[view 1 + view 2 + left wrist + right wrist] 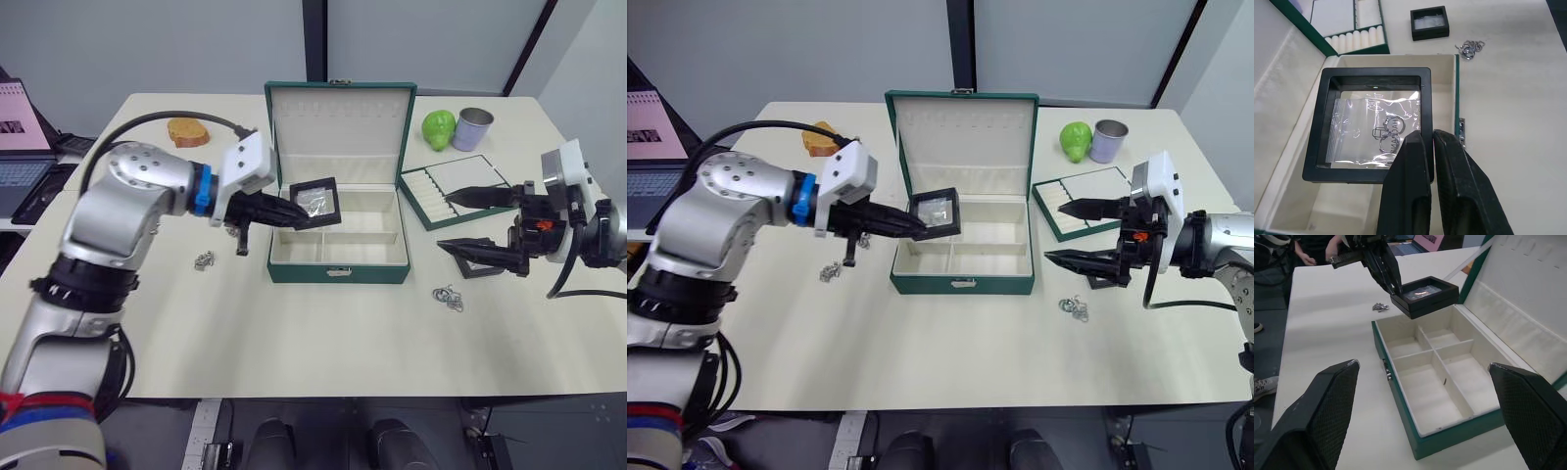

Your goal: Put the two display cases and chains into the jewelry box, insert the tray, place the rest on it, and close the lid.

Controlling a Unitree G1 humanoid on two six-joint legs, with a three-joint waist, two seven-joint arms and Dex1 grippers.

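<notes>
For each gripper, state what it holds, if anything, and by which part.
Left gripper pinches one display case by its frame edge, above the jewelry box. Right gripper holds nothing, jaws open.

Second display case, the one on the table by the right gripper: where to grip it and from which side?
Judging by its pose, pinch the black frame of the display case across two opposite edges, coming straight down. It lies flat and low on the table, so only its sides give purchase. The open right gripper is beside it.
</notes>
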